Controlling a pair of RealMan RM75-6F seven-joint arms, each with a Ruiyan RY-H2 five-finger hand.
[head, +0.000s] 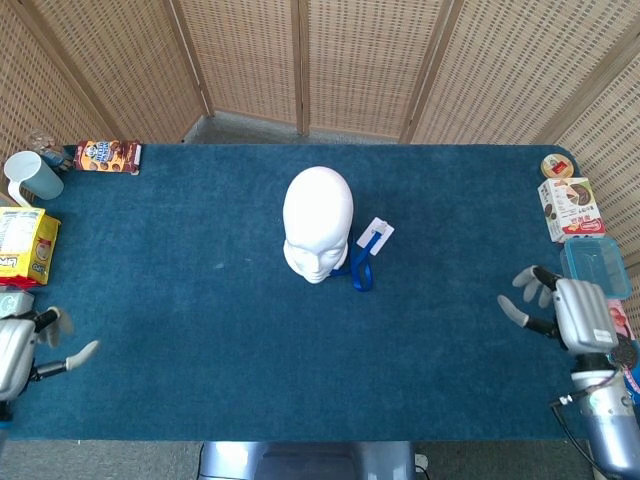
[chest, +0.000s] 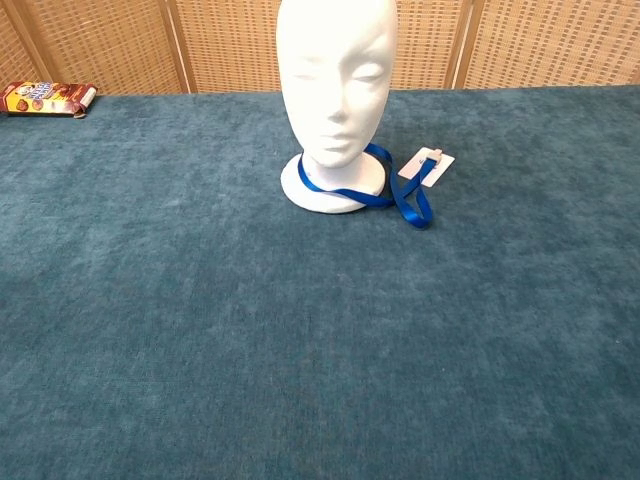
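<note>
A white mannequin head (head: 318, 222) (chest: 336, 95) stands upright mid-table. A blue lanyard (head: 358, 268) (chest: 395, 195) loops around its base, and the white badge card (head: 375, 234) (chest: 427, 165) lies on the cloth just to its right. My left hand (head: 22, 354) hovers at the table's near left corner, fingers apart, holding nothing. At the near right edge my right hand (head: 566, 312) also holds nothing, fingers spread. Both hands are far from the head and appear only in the head view.
A blue mug (head: 34, 176), a snack box (head: 108, 155) (chest: 46, 97) and a yellow bag (head: 22, 244) line the left edge. Cookie boxes (head: 570, 208) and a clear lidded tub (head: 596, 267) sit at the right edge. Wicker screens (head: 300, 60) stand behind the table.
</note>
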